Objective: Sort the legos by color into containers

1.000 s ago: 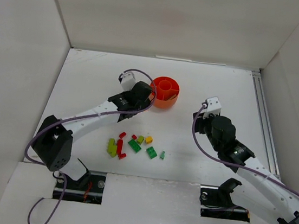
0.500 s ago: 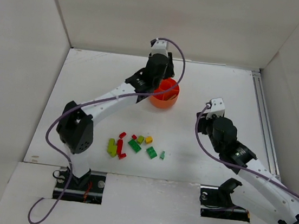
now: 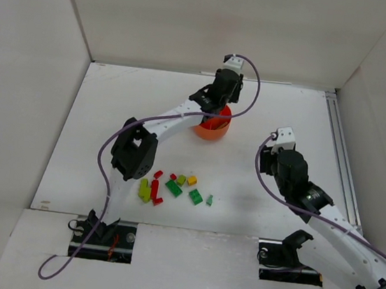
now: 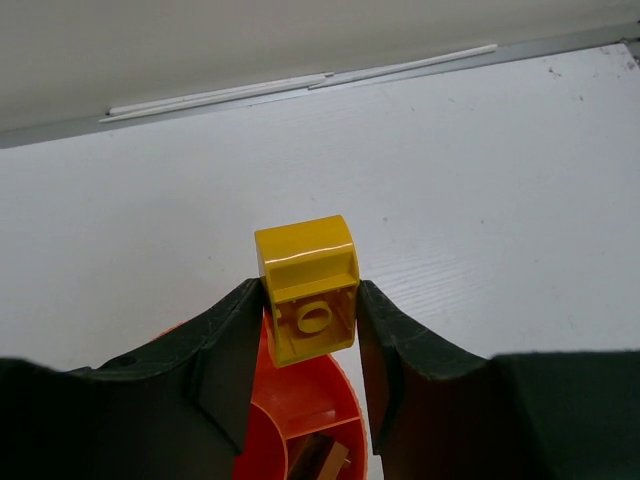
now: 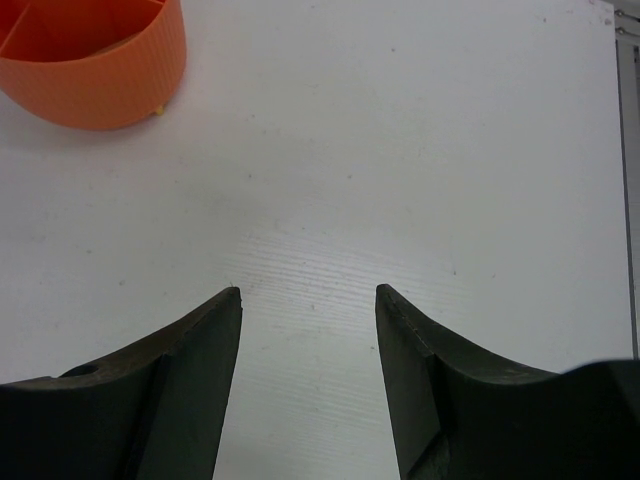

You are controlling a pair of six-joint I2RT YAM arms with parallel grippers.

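My left gripper [image 4: 308, 300] is shut on a yellow lego [image 4: 308, 288], holding it just above the far rim of the round orange container [image 4: 300, 415]. A brown lego [image 4: 322, 458] lies in one compartment below. In the top view the left gripper [image 3: 218, 107] hangs over the container [image 3: 210, 132]. The other legos [image 3: 173, 187], red, green, lime and yellow, lie scattered in front of it. My right gripper [image 5: 308, 292] stands open over bare table, right of the container [image 5: 90, 60], with nothing between its fingers.
White walls close in the table on the left, back and right. A metal rail [image 3: 338, 155] runs along the right edge. The left arm's elbow [image 3: 133, 155] stands raised above the table, left of the lego pile.
The left arm has swung from the container's left side up and to the right, and now sits over its far rim. The right arm has hardly moved.
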